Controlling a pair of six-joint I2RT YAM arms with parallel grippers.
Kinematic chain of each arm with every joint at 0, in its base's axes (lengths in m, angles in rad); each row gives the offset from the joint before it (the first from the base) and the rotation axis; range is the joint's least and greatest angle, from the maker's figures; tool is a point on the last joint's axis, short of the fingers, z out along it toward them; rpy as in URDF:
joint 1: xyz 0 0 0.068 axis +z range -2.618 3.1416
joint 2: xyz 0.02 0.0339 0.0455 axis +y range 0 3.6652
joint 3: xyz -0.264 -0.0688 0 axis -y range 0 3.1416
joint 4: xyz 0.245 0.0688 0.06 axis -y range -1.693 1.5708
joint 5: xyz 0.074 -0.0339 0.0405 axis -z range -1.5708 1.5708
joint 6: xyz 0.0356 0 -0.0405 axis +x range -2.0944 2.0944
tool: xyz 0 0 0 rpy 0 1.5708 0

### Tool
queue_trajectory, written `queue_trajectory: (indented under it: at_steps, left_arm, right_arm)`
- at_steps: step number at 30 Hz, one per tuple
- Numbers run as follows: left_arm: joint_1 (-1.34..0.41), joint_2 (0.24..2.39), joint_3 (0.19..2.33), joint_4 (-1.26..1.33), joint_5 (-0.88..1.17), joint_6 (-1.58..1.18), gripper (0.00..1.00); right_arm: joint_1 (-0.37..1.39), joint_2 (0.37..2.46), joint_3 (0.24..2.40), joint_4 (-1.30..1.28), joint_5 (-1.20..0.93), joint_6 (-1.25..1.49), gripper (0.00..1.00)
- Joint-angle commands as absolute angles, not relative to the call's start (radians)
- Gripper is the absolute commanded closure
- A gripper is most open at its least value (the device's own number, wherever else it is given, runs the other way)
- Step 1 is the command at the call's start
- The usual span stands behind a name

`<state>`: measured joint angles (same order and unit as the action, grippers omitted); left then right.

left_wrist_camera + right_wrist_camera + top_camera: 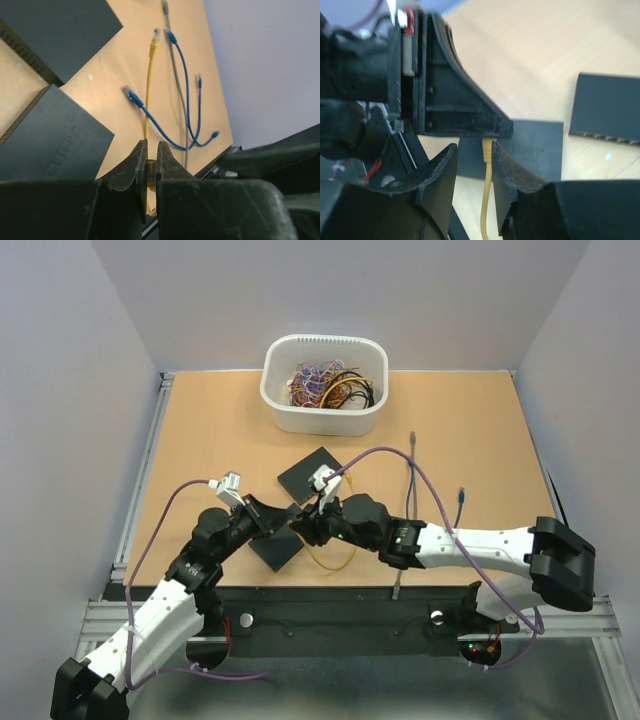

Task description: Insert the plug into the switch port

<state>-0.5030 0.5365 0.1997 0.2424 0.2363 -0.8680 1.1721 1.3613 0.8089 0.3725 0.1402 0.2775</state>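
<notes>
My left gripper (150, 151) is shut on the yellow plug (148, 169) at one end of a yellow cable (148, 90). Its other plug (155, 35) lies on the table. In the top view both grippers meet over the near black switch (278, 548). My left gripper (284, 521) comes from the left and my right gripper (301, 527) from the right. In the right wrist view my right gripper (474, 156) is open. The yellow cable (487, 165) hangs between its fingers, close to the right one, just under the left gripper's tips (490, 131).
A second black switch (308, 474) lies just behind the near one. A white bin (325, 418) of tangled wires stands at the back. A grey cable (411, 480) and a blue cable (460, 505) lie to the right. Two blue cables (182, 75) lie beside the yellow one.
</notes>
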Motion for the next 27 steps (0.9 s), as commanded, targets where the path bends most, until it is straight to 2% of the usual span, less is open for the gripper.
queue_trajectory:
  at_steps: [1, 27]
  left_arm:
    - [-0.505, 0.531, 0.252, 0.204, 0.193, -0.839, 1.00]
    - [-0.505, 0.542, 0.238, 0.221, 0.190, -0.842, 1.00]
  right_arm:
    - [1.192, 1.413, 0.848, 0.314, 0.187, 0.253, 0.63]
    - [1.197, 1.562, 0.905, 0.393, 0.210, 0.281, 0.68]
